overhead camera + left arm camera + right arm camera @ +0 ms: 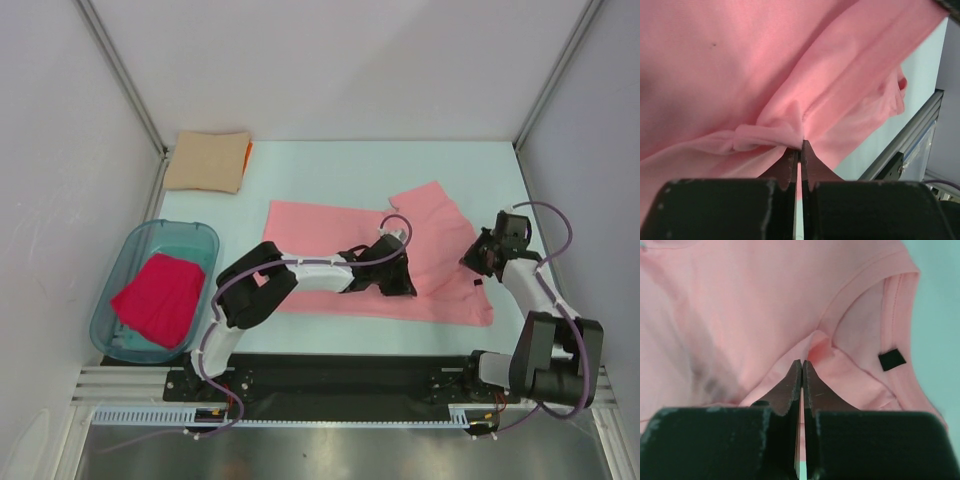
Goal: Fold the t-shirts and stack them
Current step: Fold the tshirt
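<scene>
A salmon-pink t-shirt lies spread across the middle of the table, its right part folded up at an angle. My left gripper rests on the shirt's middle. In the left wrist view this gripper is shut on a bunched pinch of the pink cloth. My right gripper is at the shirt's right side. In the right wrist view it is shut on a fold of fabric beside the collar, near the small dark label.
A folded tan t-shirt lies at the back left with an orange edge showing beside it. A translucent teal tub at the left holds a crimson-pink t-shirt. White walls enclose the table on three sides.
</scene>
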You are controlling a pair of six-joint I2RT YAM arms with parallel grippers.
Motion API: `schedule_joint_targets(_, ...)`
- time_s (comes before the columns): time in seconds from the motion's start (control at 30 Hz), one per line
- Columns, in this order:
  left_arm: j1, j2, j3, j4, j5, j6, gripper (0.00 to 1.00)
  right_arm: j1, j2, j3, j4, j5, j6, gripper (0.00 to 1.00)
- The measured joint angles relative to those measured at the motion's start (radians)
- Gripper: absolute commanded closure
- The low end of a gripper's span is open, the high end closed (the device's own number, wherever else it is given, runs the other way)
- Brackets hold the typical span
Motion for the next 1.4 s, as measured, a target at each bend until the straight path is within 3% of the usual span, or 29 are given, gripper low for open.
schedule_joint_targets(0.17,0.032,-0.054,-0.055,0.001,0.060,0.011,1.00,0.041,-0.114,0.007,-0.082,0.061,0.027,1.00)
schedule_joint_targets(0.6,0.080,-0.084,-0.133,0.010,0.215,0.025,1.00,0.049,-0.216,-0.039,-0.262,0.132,0.134,1.00)
schedule_joint_targets(1.0,0.077,-0.088,-0.135,0.023,0.264,0.024,0.99,0.087,-0.188,-0.039,-0.447,0.328,0.346,0.99)
schedule_joint_targets(1.03,0.077,-0.088,-0.135,0.024,0.267,0.024,0.99,0.087,-0.187,-0.040,-0.449,0.333,0.354,0.95)
schedule_joint_targets(1.07,0.077,-0.088,-0.135,0.024,0.269,0.024,0.93,0.087,-0.188,-0.042,-0.449,0.337,0.363,0.80)
schedule_joint_targets(1.1,0.077,-0.088,-0.138,0.027,0.269,0.024,0.88,0.088,-0.189,-0.045,-0.449,0.340,0.372,0.73)
schedule_joint_targets(1.13,0.077,-0.091,-0.146,0.028,0.267,0.024,0.78,0.089,-0.189,-0.049,-0.449,0.346,0.373,0.60)
schedule_joint_targets(1.23,0.077,-0.119,-0.201,0.023,0.243,0.039,0.65,0.089,-0.192,-0.050,-0.461,0.357,0.373,0.50)
schedule_joint_targets(1.27,0.076,-0.136,-0.224,0.006,0.230,0.054,0.62,0.089,-0.198,-0.048,-0.465,0.361,0.367,0.42)
schedule_joint_targets(1.33,0.074,-0.179,-0.251,-0.038,0.204,0.081,0.62,0.089,-0.225,-0.038,-0.472,0.365,0.347,0.39)
schedule_joint_targets(1.4,0.074,-0.228,-0.261,-0.071,0.183,0.111,0.62,0.089,-0.256,-0.018,-0.463,0.357,0.308,0.42)
